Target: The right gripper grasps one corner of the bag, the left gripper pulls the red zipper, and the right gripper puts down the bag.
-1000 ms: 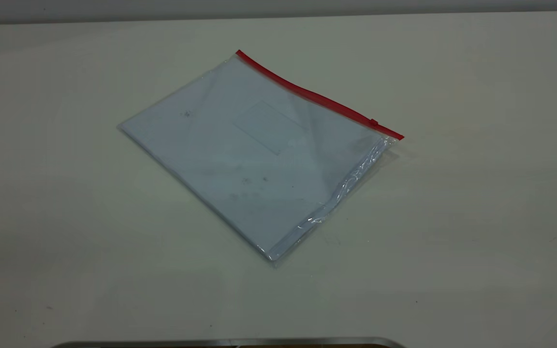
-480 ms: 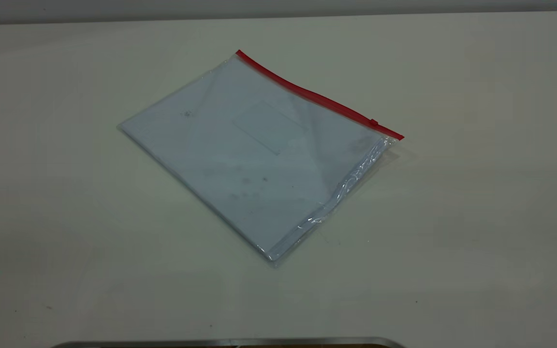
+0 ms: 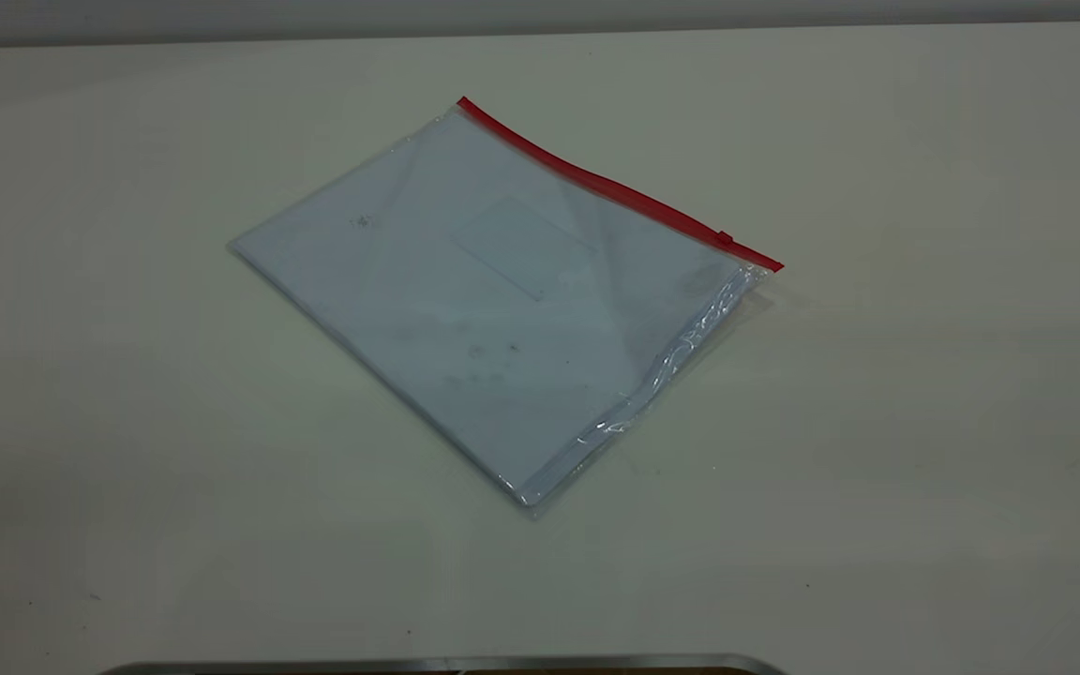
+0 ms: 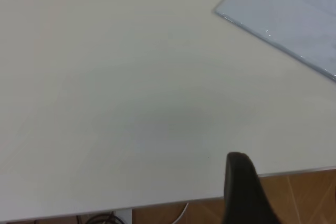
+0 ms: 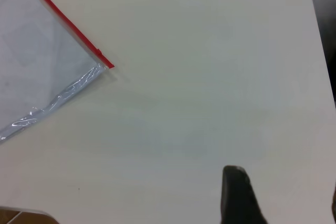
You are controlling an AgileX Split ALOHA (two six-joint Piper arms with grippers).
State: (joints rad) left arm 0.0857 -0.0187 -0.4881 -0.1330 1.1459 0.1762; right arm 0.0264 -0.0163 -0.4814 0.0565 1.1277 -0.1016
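No brand or legible writing anywhere; only a faint blank rectangular label window (image 3: 521,246) on the bag's face. Lying flat near the middle of the pale, matte table (image 3: 924,422), turned diagonally: the bag (image 3: 493,309), a large clear plastic pouch, smooth and slightly glossy, with pale blue-white sheets inside and a few small dark specks on the surface. Running along its far long edge: the red zipper (image 3: 615,186), a thin bright strip, with the tiny slider tab (image 3: 725,237) close to the right end. At that end, the corner of the bag (image 3: 757,274), where the strip meets a crinkly, shiny clear side margin; touched by nothing. At the near table edge, a strip of grey metal rim (image 3: 446,664). Well apart from the bag, near the table's edge on each side: the left gripper (image 4: 242,190) and the right gripper (image 5: 237,195), each showing a single dark finger, holding nothing; the left stands open; cannot tell how wide the right stands. Below the left one, wood-toned floor and a cable (image 4: 181,212).
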